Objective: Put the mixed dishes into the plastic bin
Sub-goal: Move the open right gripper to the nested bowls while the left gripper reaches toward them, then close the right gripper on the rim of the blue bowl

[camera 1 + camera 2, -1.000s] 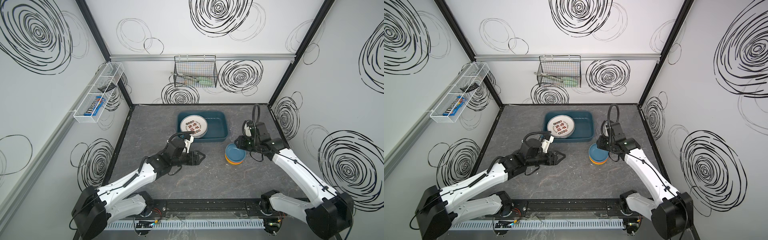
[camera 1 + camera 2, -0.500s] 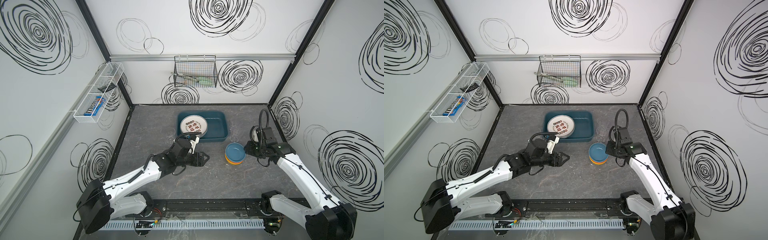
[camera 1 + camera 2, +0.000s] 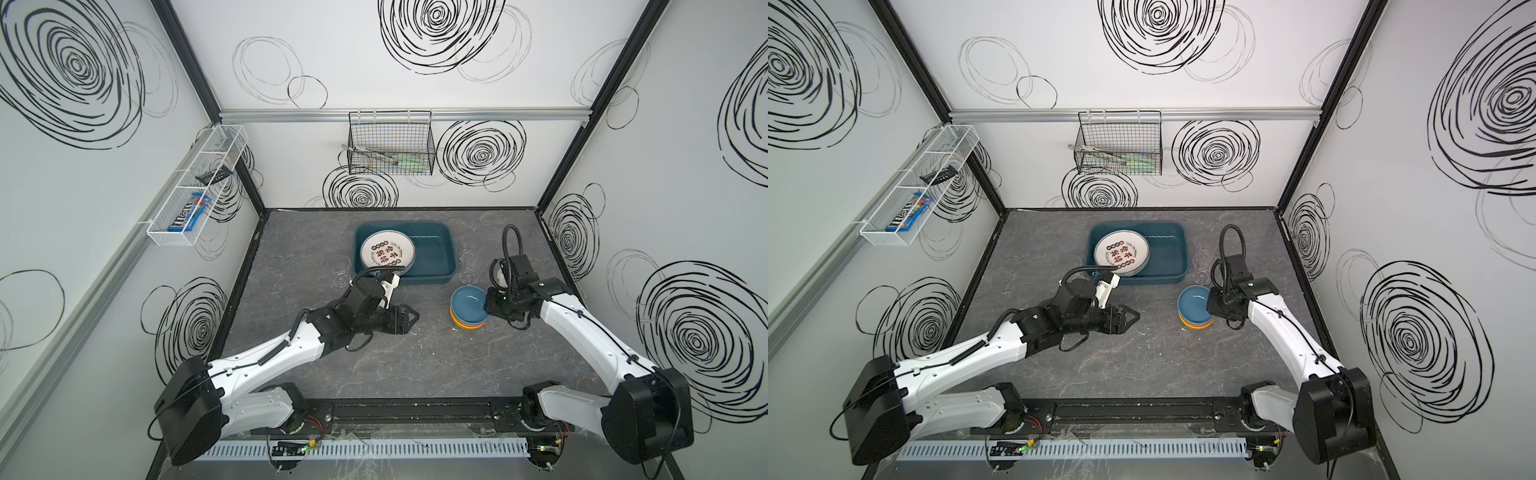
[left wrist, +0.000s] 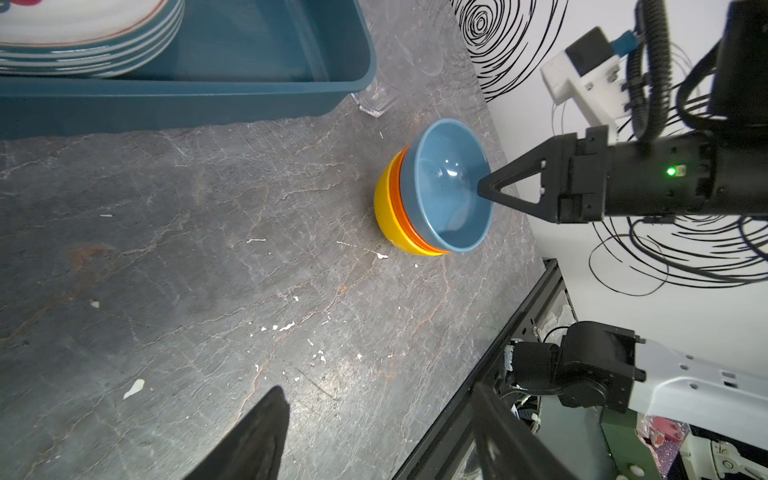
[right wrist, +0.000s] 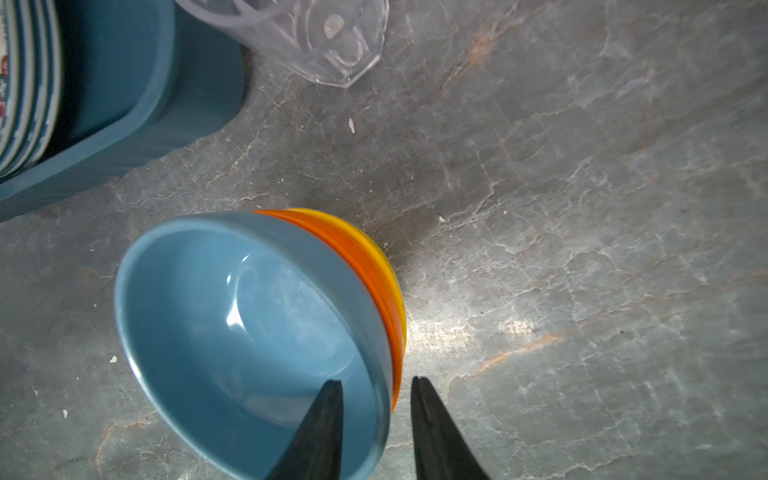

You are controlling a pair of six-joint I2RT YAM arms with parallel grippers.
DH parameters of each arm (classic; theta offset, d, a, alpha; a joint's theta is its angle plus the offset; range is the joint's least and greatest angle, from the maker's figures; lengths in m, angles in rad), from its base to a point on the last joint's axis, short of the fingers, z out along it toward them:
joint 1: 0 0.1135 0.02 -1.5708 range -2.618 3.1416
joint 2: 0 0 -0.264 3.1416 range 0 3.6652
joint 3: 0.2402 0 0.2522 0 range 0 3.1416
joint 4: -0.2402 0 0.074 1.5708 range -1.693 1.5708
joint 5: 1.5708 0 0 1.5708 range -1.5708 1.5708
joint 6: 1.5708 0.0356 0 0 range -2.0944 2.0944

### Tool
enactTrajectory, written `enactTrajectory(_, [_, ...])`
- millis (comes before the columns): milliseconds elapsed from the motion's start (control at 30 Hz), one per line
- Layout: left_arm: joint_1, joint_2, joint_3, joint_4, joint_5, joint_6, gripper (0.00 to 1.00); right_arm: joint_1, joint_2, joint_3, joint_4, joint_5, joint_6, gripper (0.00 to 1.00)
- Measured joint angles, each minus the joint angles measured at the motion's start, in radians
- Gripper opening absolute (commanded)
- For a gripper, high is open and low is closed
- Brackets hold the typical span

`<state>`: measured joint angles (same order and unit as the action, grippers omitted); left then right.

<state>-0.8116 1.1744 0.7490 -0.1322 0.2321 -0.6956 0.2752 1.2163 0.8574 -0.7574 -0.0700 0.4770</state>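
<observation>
Two hands: R hand straddles blue bowl rim, one finger inside, can't tell if clamped; L hand spread, empty, bowl ahead.

The top plate in the teal bin carries large red Chinese characters in its middle, visible in both top views. At this size I cannot read them with certainty. Small round signs stand in rows above and below them, and one short curved line of fine letters runs near the rim, also not readable. On the left wall, in the white mesh shelf, a blue candy pack shows white letters that read "m&m's".
</observation>
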Motion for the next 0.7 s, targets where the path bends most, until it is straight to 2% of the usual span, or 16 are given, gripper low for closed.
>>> enactTrajectory(467, [0.0,-0.01,-0.001,0.001,-0.009,-0.003,0.74,0.0,0.015,0.0,0.0,0.008,0.0,0.2])
enactTrajectory(700, [0.0,-0.01,-0.001,0.002,-0.009,-0.004,0.74,0.0,0.015,0.007,-0.012,0.023,-0.003,0.11])
